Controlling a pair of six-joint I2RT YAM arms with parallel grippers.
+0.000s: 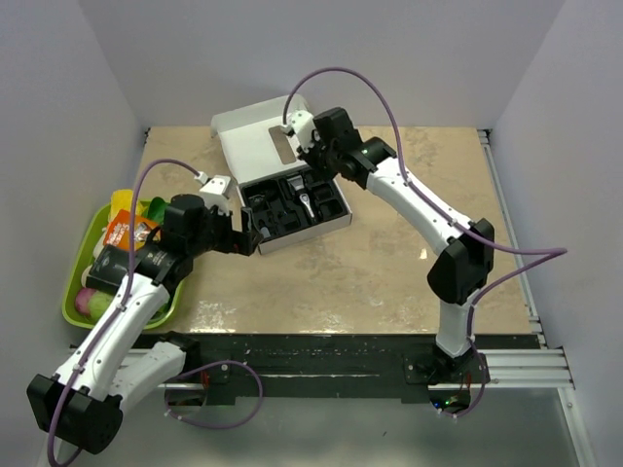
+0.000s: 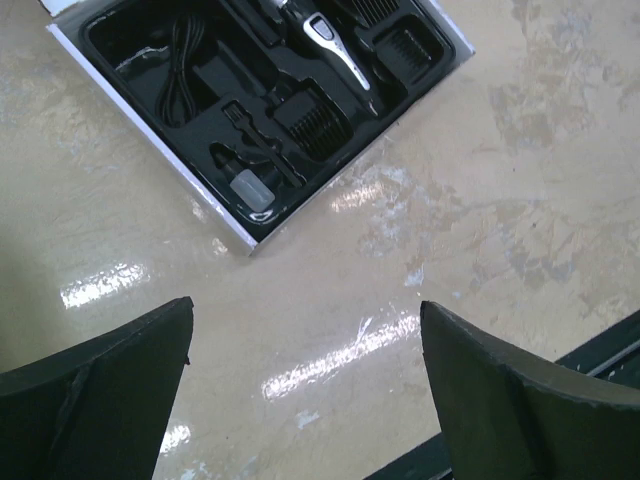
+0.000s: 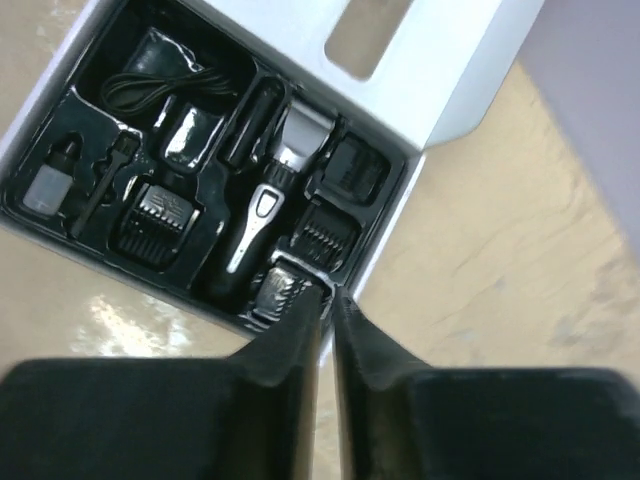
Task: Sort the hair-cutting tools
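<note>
Clipper [image 3: 268,205] lay in the case [image 3: 470,70]; right gripper [image 3: 326,300], jaws nearly together, hung well above the case, touching no comb. Left gripper [image 2: 305,390] gaped empty. Next: close the right gripper fully.

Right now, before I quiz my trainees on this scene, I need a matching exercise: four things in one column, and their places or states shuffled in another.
Things
1. hair clipper
2. cord
3. green tray
4. left gripper

Places or states
a. at the left edge of the table
b. open, holding nothing
c. coiled in a corner pocket of the white box
d. lying in the middle of the box's insert

Pairs: 1-d, 2-c, 3-a, 4-b.
</note>
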